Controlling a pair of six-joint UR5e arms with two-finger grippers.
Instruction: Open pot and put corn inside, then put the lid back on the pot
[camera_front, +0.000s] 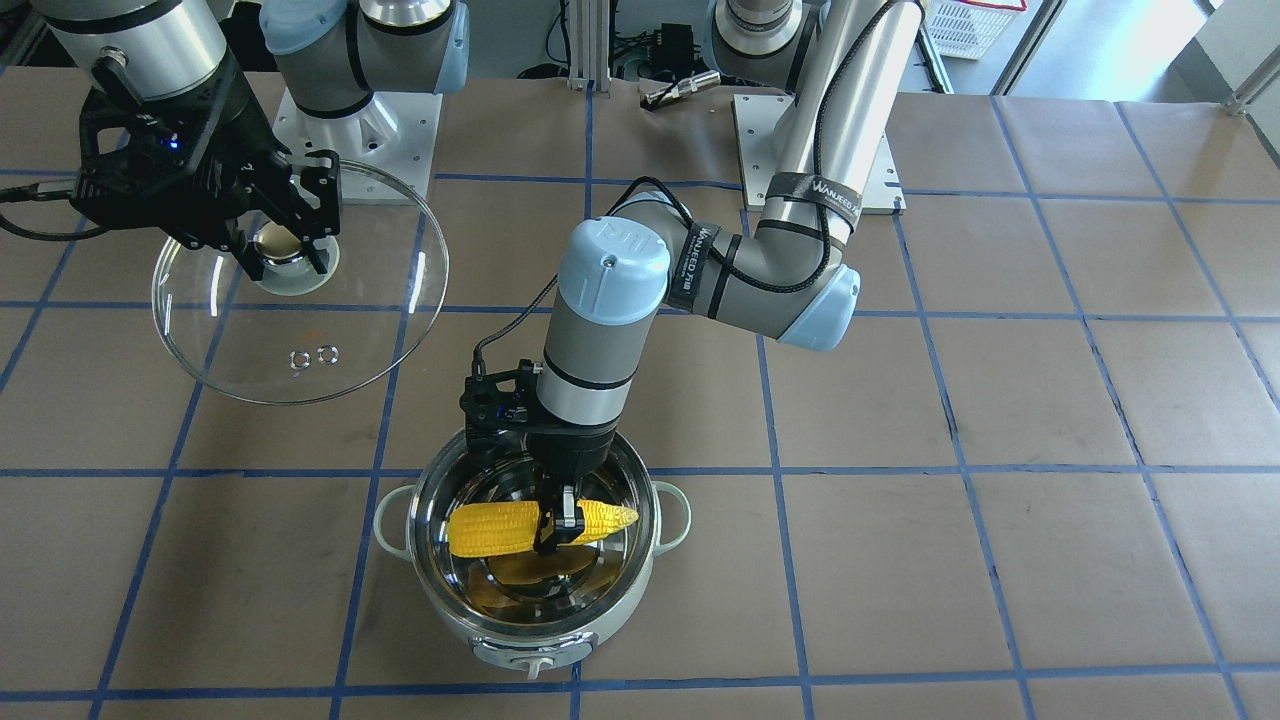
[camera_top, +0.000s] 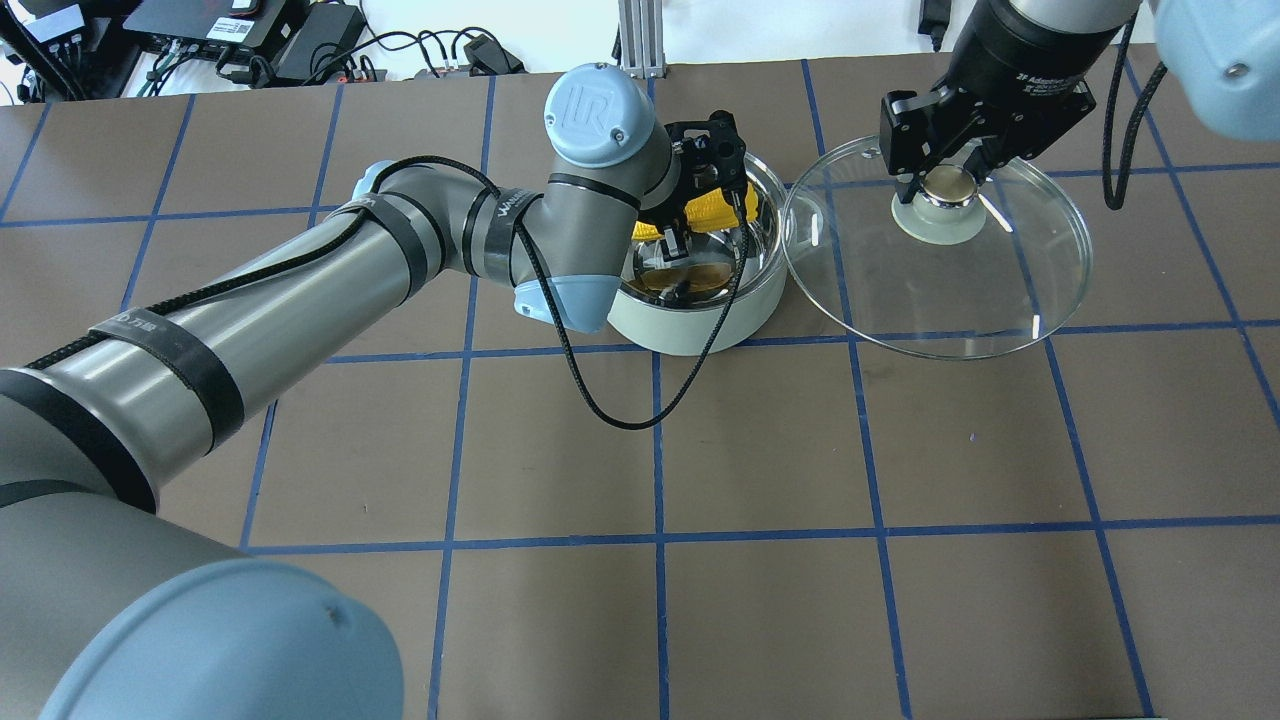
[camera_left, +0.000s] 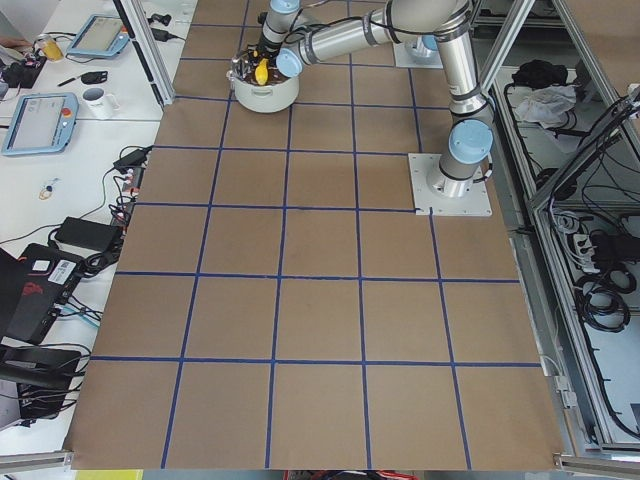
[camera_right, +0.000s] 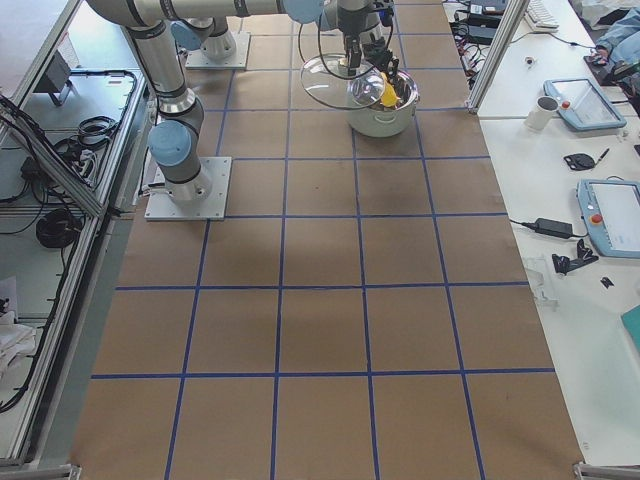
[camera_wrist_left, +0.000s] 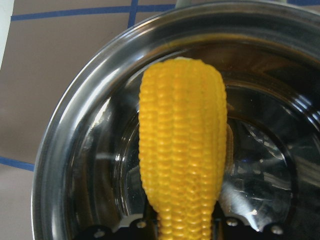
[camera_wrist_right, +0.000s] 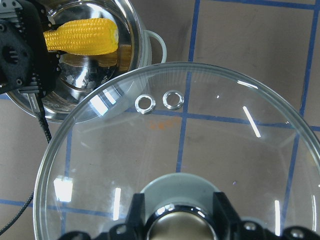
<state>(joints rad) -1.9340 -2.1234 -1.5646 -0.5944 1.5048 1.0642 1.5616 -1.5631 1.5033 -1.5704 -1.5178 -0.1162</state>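
Observation:
The pale mint-green pot (camera_front: 400, 525) stands open on the table, its steel inside showing. My left gripper (camera_front: 556, 524) is shut on the yellow corn (camera_front: 490, 528) and holds it level inside the pot's mouth, above the bottom. The corn also shows in the left wrist view (camera_wrist_left: 182, 145) and the right wrist view (camera_wrist_right: 82, 36). My right gripper (camera_front: 283, 245) is shut on the knob of the clear glass lid (camera_front: 330, 330) and holds it in the air beside the pot, in the overhead view (camera_top: 1040, 290) to the pot's (camera_top: 690, 325) right.
The brown table has a blue tape grid. The arms' base plates (camera_front: 880, 150) stand at the robot's edge. A slack black cable (camera_top: 600, 400) hangs from my left arm over the table.

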